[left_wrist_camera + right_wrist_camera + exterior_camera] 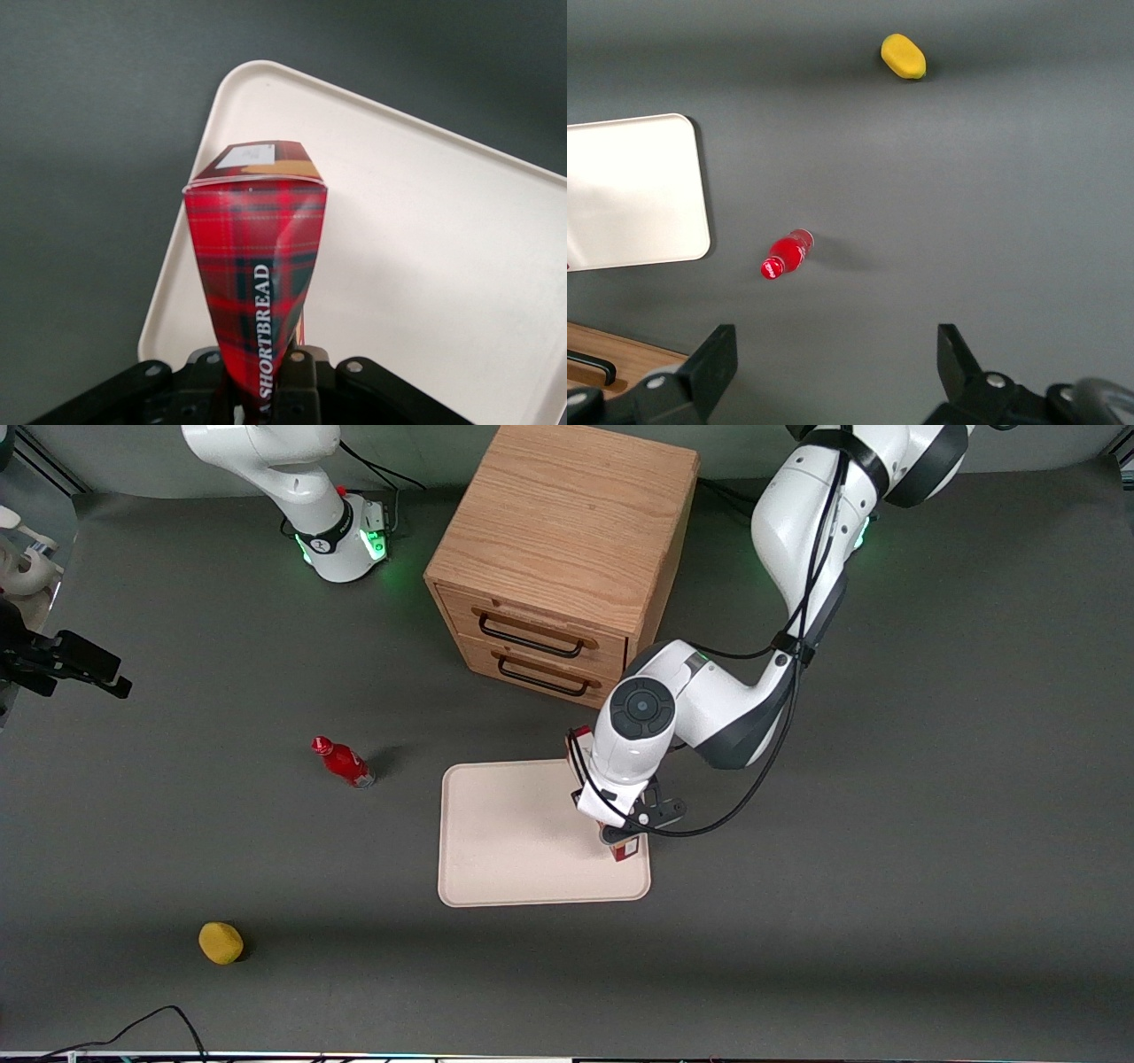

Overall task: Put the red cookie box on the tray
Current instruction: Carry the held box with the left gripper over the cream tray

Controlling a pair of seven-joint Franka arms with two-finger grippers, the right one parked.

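Nearby, a small red bottle and a yellow object are being left on the grey tabletop, toward the parked arm's end; a wooden drawer cabinet is standing close by. The red cookie box is being gripped by the hand over the tray, at its edge.

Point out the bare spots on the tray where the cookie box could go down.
The hand, shut on the red cookie box, hangs over the tray at its edge toward the working arm's end. Most of the tray is bare, from the box to the rim nearest the red bottle. The only crowded part is under the box.
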